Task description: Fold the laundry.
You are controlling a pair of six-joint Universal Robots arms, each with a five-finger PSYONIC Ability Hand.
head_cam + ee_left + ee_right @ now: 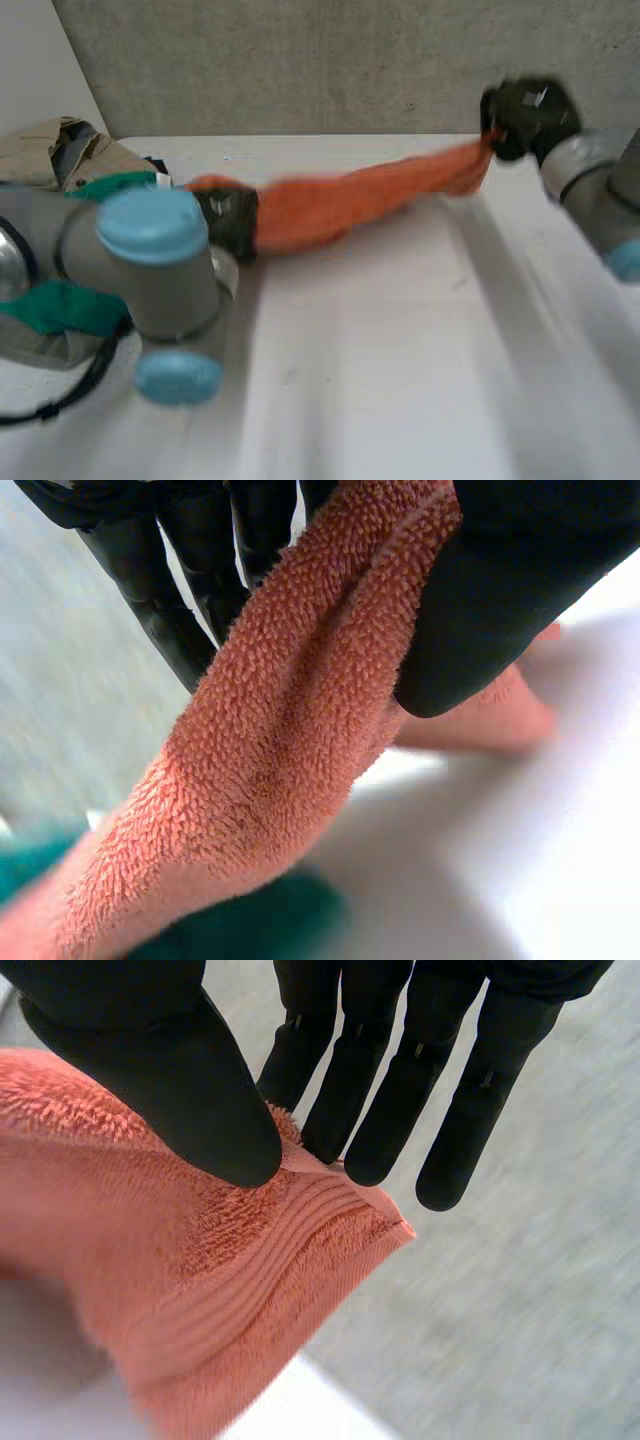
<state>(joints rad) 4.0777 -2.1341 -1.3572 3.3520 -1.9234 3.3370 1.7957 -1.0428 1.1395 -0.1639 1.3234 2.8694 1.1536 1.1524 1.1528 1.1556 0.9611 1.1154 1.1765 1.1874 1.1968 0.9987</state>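
Left hand (230,222) at about 9 o'clock on the bench (400,350), clamped on one end of the orange towel (350,205). In the left wrist view the thumb (500,600) presses the terry against the fingers (150,590), with the cloth bunched into a thick roll between them.

Right hand (525,115) is up at about 2 o'clock, by the far bench edge, pinching the other end. In the right wrist view the thumb (150,1060) and straight fingertips (370,1090) close on the ribbed hem right by a corner (395,1230), which pokes out just past the fingertips.

The towel is strung between the two hands as a narrow gathered band running from 9 to 2 o'clock, thicker toward the left hand.

Pile of other laundry sits at 9–10 o'clock beside the left arm (150,260): a beige garment (60,150) and a green cloth (60,305). Green also shows under the towel in the left wrist view.
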